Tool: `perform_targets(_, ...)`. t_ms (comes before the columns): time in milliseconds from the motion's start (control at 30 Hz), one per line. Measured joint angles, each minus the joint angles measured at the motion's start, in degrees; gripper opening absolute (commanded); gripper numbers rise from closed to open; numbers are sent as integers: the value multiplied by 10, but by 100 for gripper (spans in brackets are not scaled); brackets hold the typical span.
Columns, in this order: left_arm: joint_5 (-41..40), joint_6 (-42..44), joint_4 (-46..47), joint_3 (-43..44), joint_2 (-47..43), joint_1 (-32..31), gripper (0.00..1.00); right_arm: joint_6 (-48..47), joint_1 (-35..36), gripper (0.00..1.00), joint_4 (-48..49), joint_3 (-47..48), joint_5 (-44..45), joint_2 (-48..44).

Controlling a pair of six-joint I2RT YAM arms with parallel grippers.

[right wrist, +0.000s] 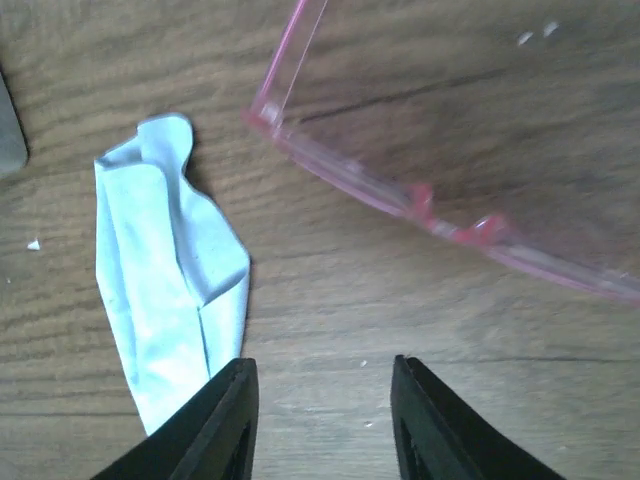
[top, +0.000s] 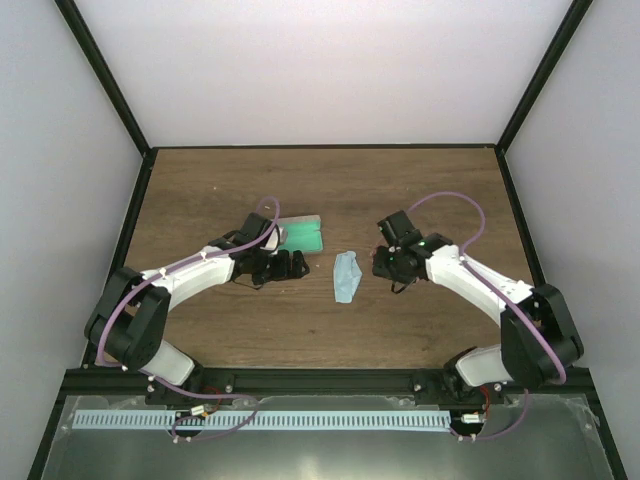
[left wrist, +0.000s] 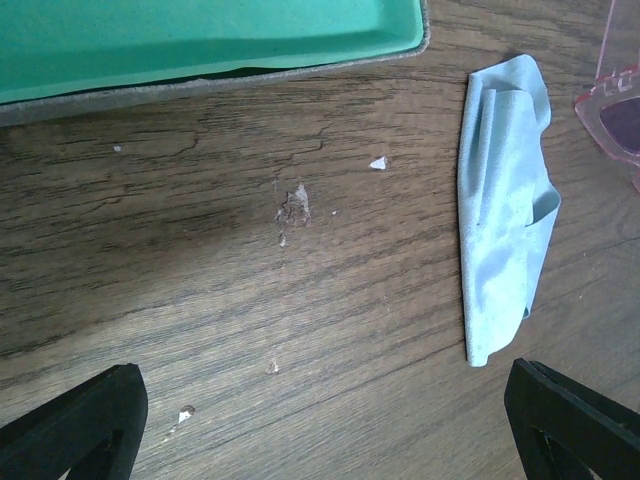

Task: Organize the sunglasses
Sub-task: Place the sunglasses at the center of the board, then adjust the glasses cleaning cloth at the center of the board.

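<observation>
The sunglasses [right wrist: 400, 192] have a thin pink frame and lie on the wood just ahead of my right gripper [right wrist: 322, 365], which is partly closed and empty above the table. Their edge also shows at the right rim of the left wrist view [left wrist: 615, 110]. In the top view my right gripper [top: 392, 262] hides them. The grey case with green lining [top: 300, 233] lies open beside my left gripper [top: 284, 266]. My left gripper [left wrist: 322, 375] is wide open and empty, over bare wood in front of the case [left wrist: 200, 40].
A folded light blue cloth [top: 346, 276] lies between the two grippers, also seen from the left wrist [left wrist: 505, 210] and beside the right gripper's left finger [right wrist: 165, 290]. Small white specks dot the wooden table [top: 330, 180]. Black frame posts and grey walls bound it.
</observation>
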Motion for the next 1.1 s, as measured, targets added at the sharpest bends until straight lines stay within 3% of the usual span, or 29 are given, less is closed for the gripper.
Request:
perform_targets(167, -1, 0, -2, 0, 0, 0, 100, 26, 64, 25, 10, 0, -3, 58)
perform_targets(300, -7, 0, -8, 0, 0, 0, 100, 41, 115, 39, 17, 3, -12, 119)
perform_targets(400, -12, 0, -11, -1, -7, 0, 100, 52, 136, 41, 23, 15, -17, 146)
perform_targets(633, -22, 2, -18, -7, -29, 0, 100, 55, 151, 37, 48, 47, -30, 178)
perform_targets(833, -31, 3, -23, -15, -31, 0, 100, 57, 157, 27, 48, 61, -33, 191)
perform_targets(1100, -36, 3, -24, -16, -31, 0, 100, 73, 192, 37, 40, 65, -28, 195)
